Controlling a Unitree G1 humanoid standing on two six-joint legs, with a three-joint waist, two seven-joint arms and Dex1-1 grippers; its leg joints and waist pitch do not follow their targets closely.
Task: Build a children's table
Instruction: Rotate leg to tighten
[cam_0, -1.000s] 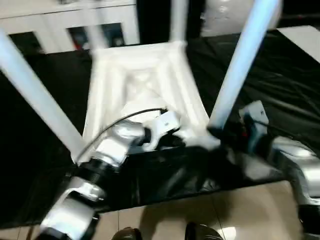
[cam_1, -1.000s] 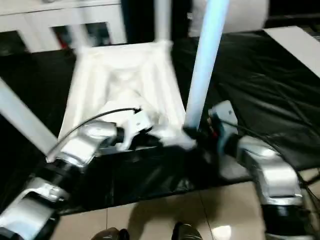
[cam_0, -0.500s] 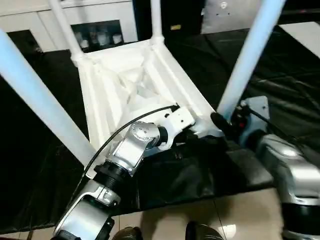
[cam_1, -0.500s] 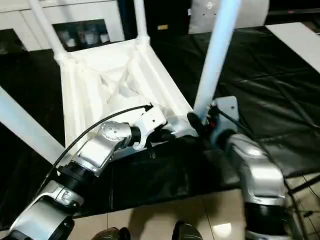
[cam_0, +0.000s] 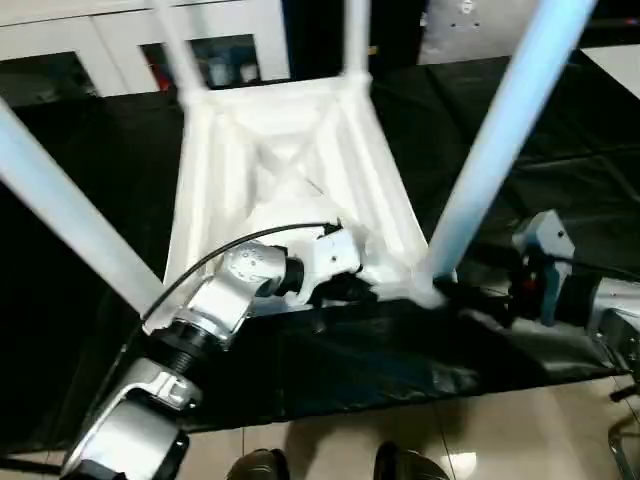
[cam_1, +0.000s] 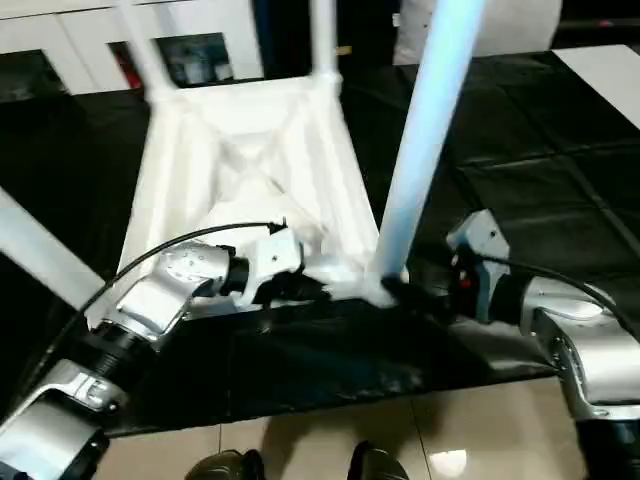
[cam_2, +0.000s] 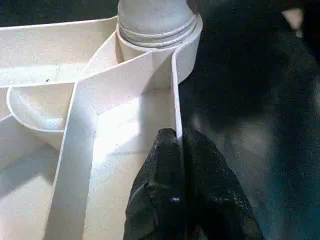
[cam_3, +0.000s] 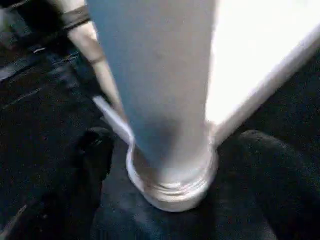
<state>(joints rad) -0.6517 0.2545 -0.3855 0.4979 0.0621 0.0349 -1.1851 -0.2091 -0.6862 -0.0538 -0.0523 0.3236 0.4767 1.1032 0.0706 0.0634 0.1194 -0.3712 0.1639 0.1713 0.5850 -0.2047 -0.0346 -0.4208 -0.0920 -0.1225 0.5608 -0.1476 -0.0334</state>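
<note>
The left end effector (cam_2: 180, 150) is clamped on the near rim of the children's table (cam_0: 290, 150), its black fingers (cam_2: 162, 190) pressed on either side of the thin white wall beside a corner socket. The right end effector (cam_3: 165, 160) stands spread wide, its fingers apart on either side of the base of the near right leg (cam_0: 500, 140) without closing on it. The children's table lies upside down on the black-covered surface (cam_0: 560, 170), ribbed underside up, with four white legs rising from its corners. Behind it stand white cabinets (cam_0: 120, 50).
</note>
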